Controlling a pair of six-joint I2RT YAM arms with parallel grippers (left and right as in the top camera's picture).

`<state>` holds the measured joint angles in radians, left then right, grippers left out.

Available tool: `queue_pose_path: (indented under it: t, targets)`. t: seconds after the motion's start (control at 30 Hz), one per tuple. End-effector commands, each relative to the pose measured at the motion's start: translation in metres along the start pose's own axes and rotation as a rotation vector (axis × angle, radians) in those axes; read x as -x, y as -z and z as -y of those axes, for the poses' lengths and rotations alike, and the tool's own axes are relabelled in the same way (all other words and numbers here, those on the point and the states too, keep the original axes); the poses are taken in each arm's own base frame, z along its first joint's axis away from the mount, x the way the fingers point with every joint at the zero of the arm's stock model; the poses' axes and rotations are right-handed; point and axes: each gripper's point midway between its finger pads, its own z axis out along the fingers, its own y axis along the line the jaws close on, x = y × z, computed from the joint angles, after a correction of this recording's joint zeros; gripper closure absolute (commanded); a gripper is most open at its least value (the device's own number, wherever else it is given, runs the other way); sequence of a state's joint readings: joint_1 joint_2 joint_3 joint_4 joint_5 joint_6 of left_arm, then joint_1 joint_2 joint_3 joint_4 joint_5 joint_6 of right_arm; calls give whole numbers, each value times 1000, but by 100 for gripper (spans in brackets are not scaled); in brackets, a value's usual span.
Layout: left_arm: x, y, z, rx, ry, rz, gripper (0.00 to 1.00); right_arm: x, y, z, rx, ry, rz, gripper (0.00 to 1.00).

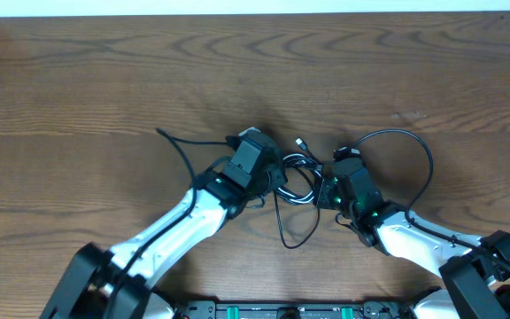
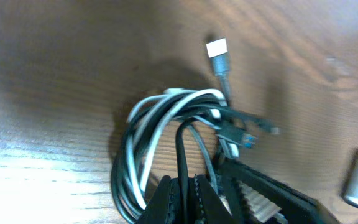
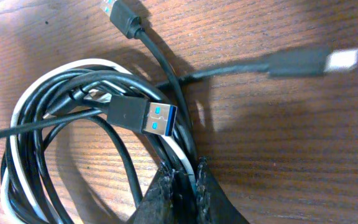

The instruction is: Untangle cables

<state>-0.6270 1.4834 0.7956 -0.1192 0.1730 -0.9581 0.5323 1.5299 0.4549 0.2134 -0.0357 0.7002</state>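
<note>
Left hand is pinched together on one black strand at the left edge of the cables. These lie as a tangled coil of black and white cord on the table, between the two hands. Right hand is clamped on black and white strands at the coil's right edge. A plug with a blue insert lies across the coil just beyond the right fingertips, and a silver-tipped plug points to the far side. One loose black loop trails toward the near edge.
</note>
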Motion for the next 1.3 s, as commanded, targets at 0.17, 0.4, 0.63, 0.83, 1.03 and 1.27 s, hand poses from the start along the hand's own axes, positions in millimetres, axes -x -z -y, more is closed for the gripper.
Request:
queue_pose_path:
  t: [0.17, 0.4, 0.63, 0.83, 1.03, 1.27]
  targets:
    - [33, 98, 65, -248, -197, 223, 92, -5, -1, 10, -35, -5, -10, 96]
    - [52, 137, 29, -81, -202, 396, 92, -5, -1, 10, -35, -5, -10, 96]
    - [55, 131, -29, 170, -71, 433, 92, -5, -1, 10, -34, -6, -9, 94]
    - [51, 112, -44, 244, -15, 402, 92, -5, -1, 10, -34, -6, -9, 92]
    - [55, 101, -58, 279, 171, 435, 92, -5, -1, 10, -34, -5, -9, 88]
    - [95, 113, -54, 182, 380, 597, 92, -5, -1, 10, -34, -6, -10, 62]
